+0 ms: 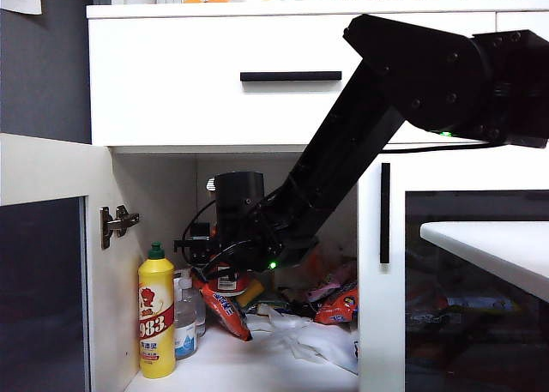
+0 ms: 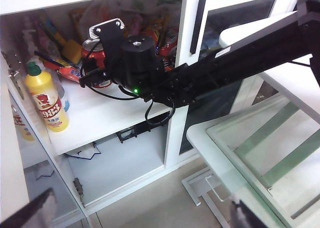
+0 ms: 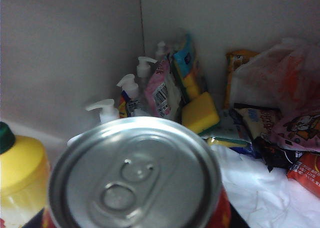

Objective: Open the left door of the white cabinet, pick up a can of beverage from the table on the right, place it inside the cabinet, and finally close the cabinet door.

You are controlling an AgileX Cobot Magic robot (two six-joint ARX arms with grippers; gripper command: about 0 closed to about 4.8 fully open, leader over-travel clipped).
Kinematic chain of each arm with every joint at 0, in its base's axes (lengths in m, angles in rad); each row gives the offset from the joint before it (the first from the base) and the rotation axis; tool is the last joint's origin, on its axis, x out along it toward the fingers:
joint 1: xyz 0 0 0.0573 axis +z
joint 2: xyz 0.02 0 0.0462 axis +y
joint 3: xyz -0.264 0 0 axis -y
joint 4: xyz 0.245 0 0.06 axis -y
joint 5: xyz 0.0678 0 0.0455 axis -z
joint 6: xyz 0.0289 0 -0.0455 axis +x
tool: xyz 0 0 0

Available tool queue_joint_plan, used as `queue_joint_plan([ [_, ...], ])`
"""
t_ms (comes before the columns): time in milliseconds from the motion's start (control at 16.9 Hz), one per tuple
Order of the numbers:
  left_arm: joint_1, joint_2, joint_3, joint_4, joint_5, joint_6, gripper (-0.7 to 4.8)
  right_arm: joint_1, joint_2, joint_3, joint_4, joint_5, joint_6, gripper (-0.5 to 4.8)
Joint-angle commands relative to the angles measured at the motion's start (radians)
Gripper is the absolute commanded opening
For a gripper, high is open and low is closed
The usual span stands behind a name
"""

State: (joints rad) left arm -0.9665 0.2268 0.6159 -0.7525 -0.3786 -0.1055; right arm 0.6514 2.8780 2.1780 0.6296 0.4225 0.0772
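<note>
The white cabinet has its left door swung wide open. My right gripper reaches inside over the shelf, shut on the red can of beverage. The can's silver top fills the right wrist view, and dark finger edges show beside it. My left gripper hangs open and empty outside the cabinet, high over the floor. It does not show in the exterior view. The table juts in from the right.
A yellow bottle with a green cap stands at the shelf's front left. Pump bottles and snack packets crowd the back and right of the shelf. The right door is closed. A glass-topped white frame stands low beside the cabinet.
</note>
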Motion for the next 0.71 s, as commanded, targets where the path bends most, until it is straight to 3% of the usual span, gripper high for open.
queue_joint_plan([
  [59,0.0,0.001,0.003,0.006,-0.002,-0.003,4.79,0.006,-0.014,0.016,0.062,-0.024,-0.062,1.26],
  [708,0.0,0.0,0.002,0.006,-0.002,-0.007,4.79,0.005,-0.014,0.016,0.055,-0.032,-0.051,1.26],
])
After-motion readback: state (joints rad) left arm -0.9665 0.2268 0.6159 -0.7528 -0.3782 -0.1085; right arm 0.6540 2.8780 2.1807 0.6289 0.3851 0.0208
